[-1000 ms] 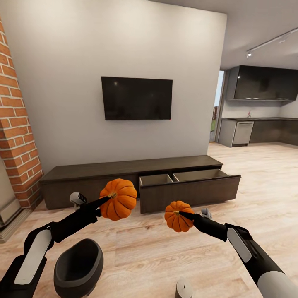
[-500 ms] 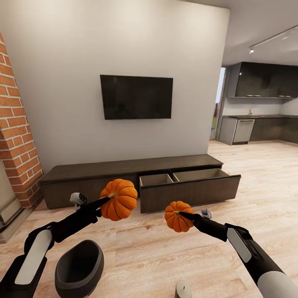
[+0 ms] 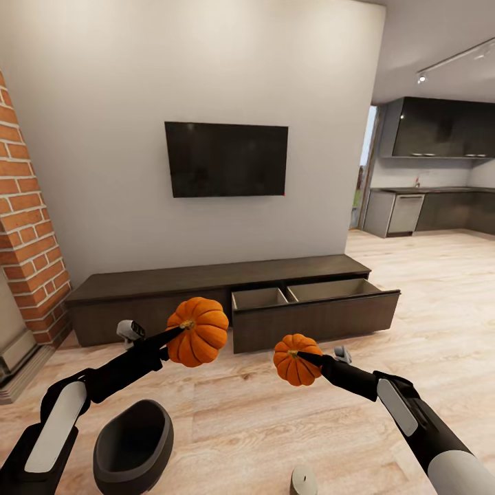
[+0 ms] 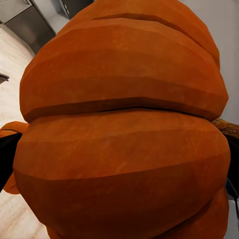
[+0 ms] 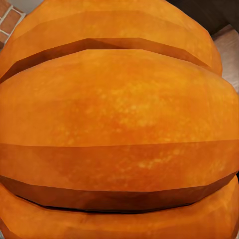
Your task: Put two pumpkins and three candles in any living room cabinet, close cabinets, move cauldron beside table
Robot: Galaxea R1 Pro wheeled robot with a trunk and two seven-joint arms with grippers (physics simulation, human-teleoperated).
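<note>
Gripping the larger pumpkin (image 3: 198, 331) around its body, the left tool (image 3: 180, 327) is spread wide around it at lower centre-left of the head frame; the right tool (image 3: 300, 355) likewise grips the body of the smaller pumpkin (image 3: 295, 360) at lower centre. Both pumpkins hang above the plank floor (image 3: 275, 412), in front of the low dark cabinet (image 3: 172, 282), whose right-hand drawer (image 3: 313, 309) stands pulled out. The black cauldron (image 3: 134, 447) sits at lower left under the left arm, and a candle (image 3: 303, 480) shows at the bottom edge. A television (image 3: 226, 159) hangs on the wall above the cabinet.
</note>
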